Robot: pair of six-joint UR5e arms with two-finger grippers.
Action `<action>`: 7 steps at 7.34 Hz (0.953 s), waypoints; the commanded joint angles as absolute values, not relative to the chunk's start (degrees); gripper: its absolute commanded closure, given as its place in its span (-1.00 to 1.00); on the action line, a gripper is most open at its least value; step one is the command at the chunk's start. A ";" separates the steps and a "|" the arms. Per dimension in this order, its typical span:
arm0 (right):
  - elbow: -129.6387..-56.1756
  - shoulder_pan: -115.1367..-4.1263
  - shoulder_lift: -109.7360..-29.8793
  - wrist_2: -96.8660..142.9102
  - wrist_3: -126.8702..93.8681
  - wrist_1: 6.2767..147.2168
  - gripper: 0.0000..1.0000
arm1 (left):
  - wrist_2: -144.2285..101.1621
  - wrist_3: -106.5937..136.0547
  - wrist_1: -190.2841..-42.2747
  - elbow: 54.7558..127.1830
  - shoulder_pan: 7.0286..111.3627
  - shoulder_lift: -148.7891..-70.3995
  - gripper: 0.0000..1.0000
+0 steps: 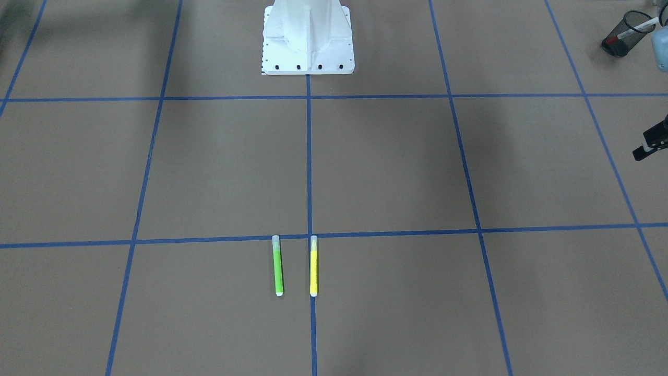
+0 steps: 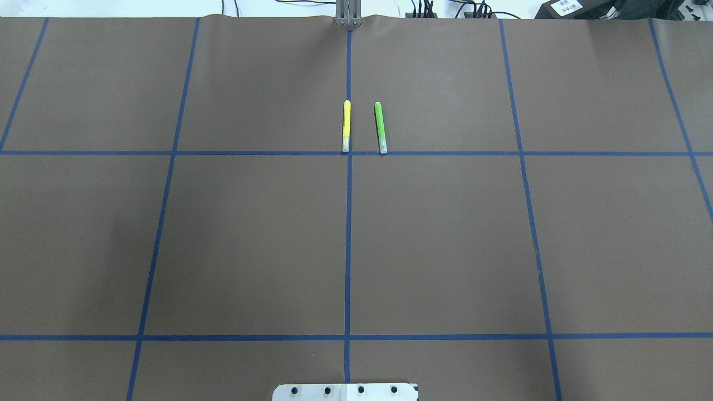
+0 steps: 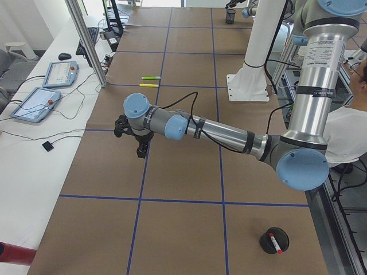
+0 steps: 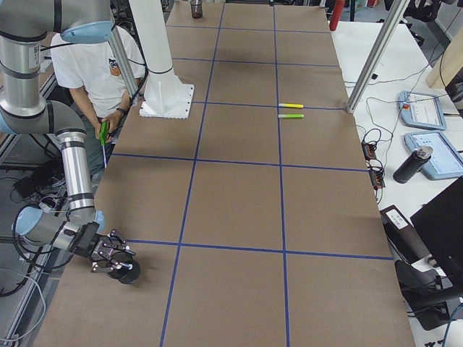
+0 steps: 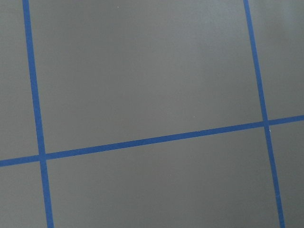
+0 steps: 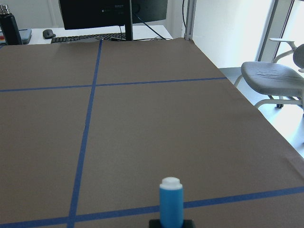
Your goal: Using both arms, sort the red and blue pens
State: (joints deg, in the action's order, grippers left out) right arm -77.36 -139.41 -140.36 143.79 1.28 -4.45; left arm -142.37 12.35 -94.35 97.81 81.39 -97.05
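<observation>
Clamps blue pen (image 6: 171, 205) in right end effector (image 4: 116, 262) just above a black cup (image 4: 132, 275), close to the table's (image 2: 250, 239) robot-side edge at its right end. Red pen (image 3: 275, 240) in mesh cup (image 3: 262, 238) at the left end. Left end effector (image 3: 141, 149) above open table nearby – fingers spread wide. Green pen (image 2: 380, 127) and yellow pen (image 2: 346, 125) parallel toward far edge

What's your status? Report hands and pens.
Left hand over the table, wide open. Right hand at black cup, blue pen before its camera. Red pen in the other cup. Mid-table: yellow pen, green pen.
</observation>
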 commanded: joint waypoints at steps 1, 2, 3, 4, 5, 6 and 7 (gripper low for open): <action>-77.78 -139.74 -140.27 145.54 1.23 -4.31 -1.00 | -142.38 12.83 -94.31 98.00 81.39 -97.21 -0.85; -78.13 -139.49 -137.75 145.63 0.88 -2.39 -1.00 | -142.38 13.44 -94.31 98.00 81.39 -97.29 -0.85; -79.35 -139.22 -134.94 145.81 0.88 2.50 -1.00 | -142.38 13.45 -94.31 98.00 81.39 -97.29 -0.85; -80.15 -136.70 -131.95 145.81 0.62 6.38 -1.00 | -142.47 13.45 -94.31 98.09 81.39 -97.29 -0.85; -81.29 -133.89 -129.23 145.29 0.53 11.55 -1.00 | -142.47 13.53 -94.31 98.17 81.39 -97.29 -0.85; -81.82 -130.20 -126.85 144.33 0.44 15.78 -1.00 | -142.47 13.54 -94.31 98.17 81.39 -97.29 -0.85; -82.35 -124.68 -123.87 144.06 0.09 20.43 -1.00 | -142.47 13.62 -94.31 98.09 81.39 -97.29 -0.85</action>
State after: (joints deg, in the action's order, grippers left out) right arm -81.59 -130.47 -127.38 144.62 0.41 14.71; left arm -142.47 13.54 -94.31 98.13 81.39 -97.29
